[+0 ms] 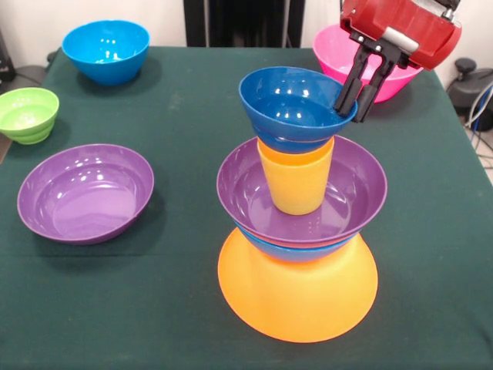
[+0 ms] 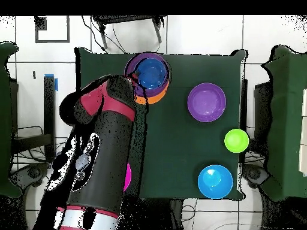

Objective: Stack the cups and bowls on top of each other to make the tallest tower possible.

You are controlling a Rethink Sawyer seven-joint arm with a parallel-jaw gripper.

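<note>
The tower stands at the table's middle: an upside-down yellow-orange bowl (image 1: pixel 300 297) as base, then a bright blue bowl (image 1: pixel 302 251), a purple bowl (image 1: pixel 356 193), a yellow-orange cup (image 1: pixel 296 185) and a dark blue bowl (image 1: pixel 289 100) on top, slightly tilted. My gripper (image 1: pixel 351 108) comes down from the upper right. Its two black fingers straddle the dark blue bowl's right rim and are closed on it. In the overhead view the tower (image 2: pixel 150 73) shows beside my arm (image 2: pixel 111 120).
On the green table (image 1: pixel 192 316), a second purple bowl (image 1: pixel 85 193) lies front left, a green bowl (image 1: pixel 28 114) at the left edge, a bright blue bowl (image 1: pixel 105 50) at the far left, and a pink bowl (image 1: pixel 339 50) behind the gripper.
</note>
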